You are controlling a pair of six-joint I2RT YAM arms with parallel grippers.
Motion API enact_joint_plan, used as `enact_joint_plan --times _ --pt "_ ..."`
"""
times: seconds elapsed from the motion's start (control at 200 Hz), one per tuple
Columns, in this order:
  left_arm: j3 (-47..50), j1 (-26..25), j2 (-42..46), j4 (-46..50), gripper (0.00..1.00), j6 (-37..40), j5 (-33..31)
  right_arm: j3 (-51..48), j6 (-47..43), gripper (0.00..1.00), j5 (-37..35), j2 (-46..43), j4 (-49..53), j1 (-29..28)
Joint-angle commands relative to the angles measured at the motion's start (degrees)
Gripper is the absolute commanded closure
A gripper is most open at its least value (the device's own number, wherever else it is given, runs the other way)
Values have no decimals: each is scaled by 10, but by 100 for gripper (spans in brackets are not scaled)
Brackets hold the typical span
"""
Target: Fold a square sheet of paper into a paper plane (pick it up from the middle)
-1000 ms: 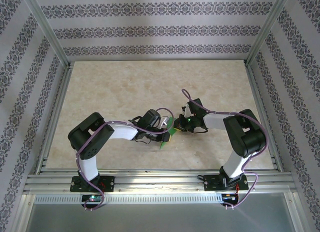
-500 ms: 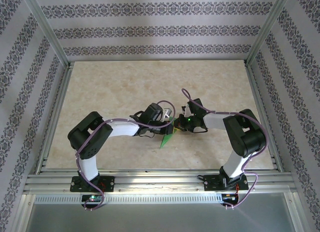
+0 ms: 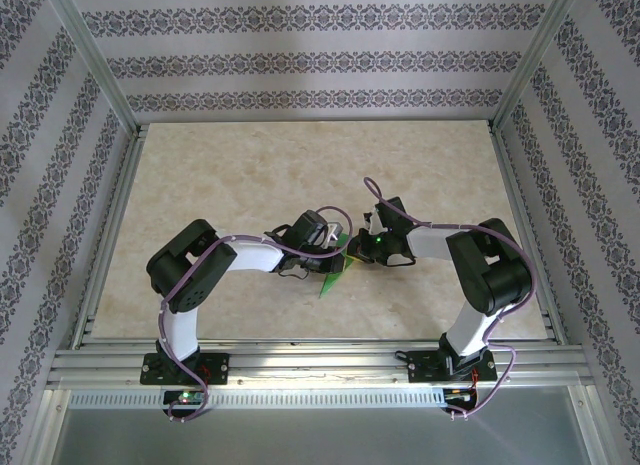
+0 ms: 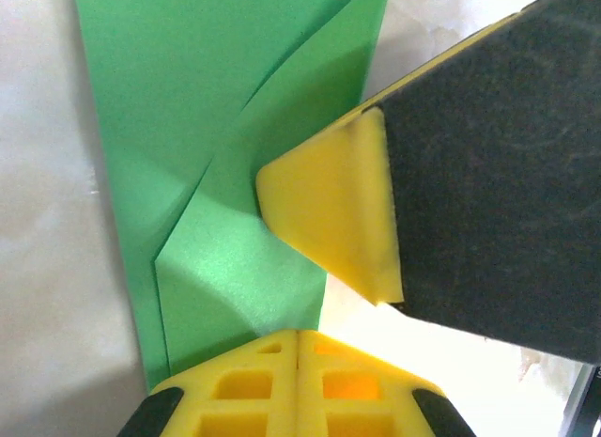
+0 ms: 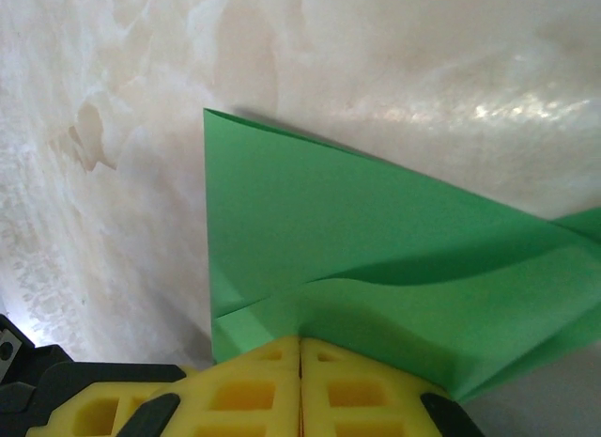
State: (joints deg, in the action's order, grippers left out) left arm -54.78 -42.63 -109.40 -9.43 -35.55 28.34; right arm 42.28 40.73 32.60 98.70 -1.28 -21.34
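Paper (image 4: pixel 225 89) looks light, limp and crease-prone, so we would grip folded edges; left gripper (image 4: pixel 298 335) and right gripper (image 5: pixel 300 343) fingers sit pressed together.

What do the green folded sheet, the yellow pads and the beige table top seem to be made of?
Green folded sheet: thin matte paper, sharply creased. Yellow pads: probably soft foam or rubber, matte, with moulded pockets. Beige table top: glossy marble-look surface with highlights, perhaps laminate.
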Motion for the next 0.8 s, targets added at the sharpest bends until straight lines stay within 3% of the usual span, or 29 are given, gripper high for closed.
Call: enact_joint_plan --times 0.0,0.48,0.794 --pt "29 4 -11 76 100 19 15 6 6 92 -57 4 13 24" --pt "28 4 -13 93 100 28 24 26 2 93 -107 -12 37 105" --pt "34 4 -4 85 100 21 24 0 4 90 -76 -116 13 76"
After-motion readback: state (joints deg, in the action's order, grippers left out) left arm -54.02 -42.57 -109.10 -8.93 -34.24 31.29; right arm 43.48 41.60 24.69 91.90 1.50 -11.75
